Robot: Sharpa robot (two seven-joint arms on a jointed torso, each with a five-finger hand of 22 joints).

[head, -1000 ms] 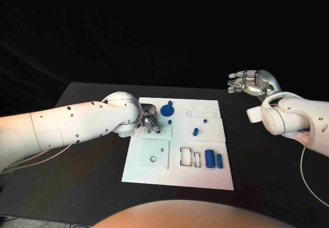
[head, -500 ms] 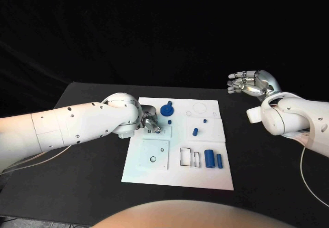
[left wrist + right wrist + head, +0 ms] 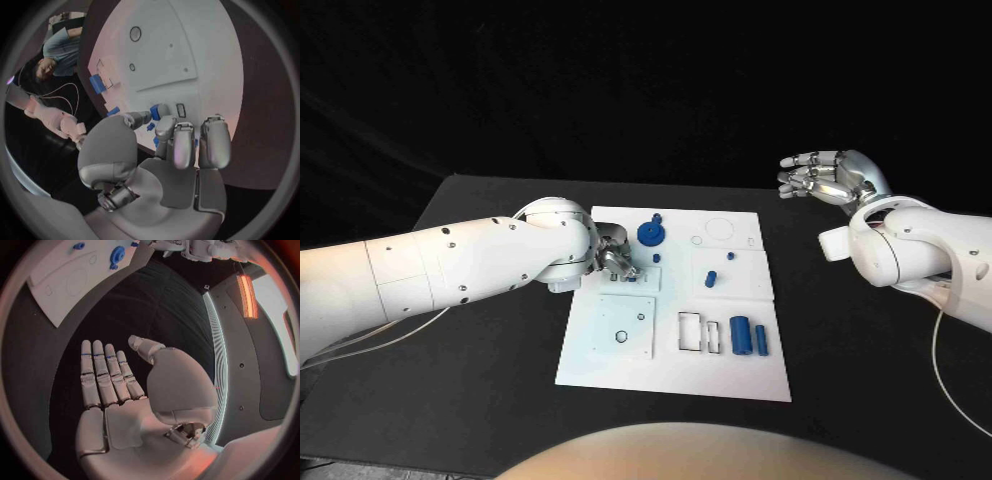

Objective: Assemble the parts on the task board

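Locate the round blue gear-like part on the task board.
In the head view, the round blue part sits at the task board's far edge, left of centre, just right of the left hand.

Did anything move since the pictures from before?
Almost nothing. The left hand stays low over the task board beside the blue gear, with a small blue part at its fingertips. The right hand stays raised, holding nothing. The parts lie as before.

White task board (image 3: 678,352) mid-table, blue parts (image 3: 747,336) scattered on it

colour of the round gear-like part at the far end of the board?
Blue. The gear-like part shows best in the head view.
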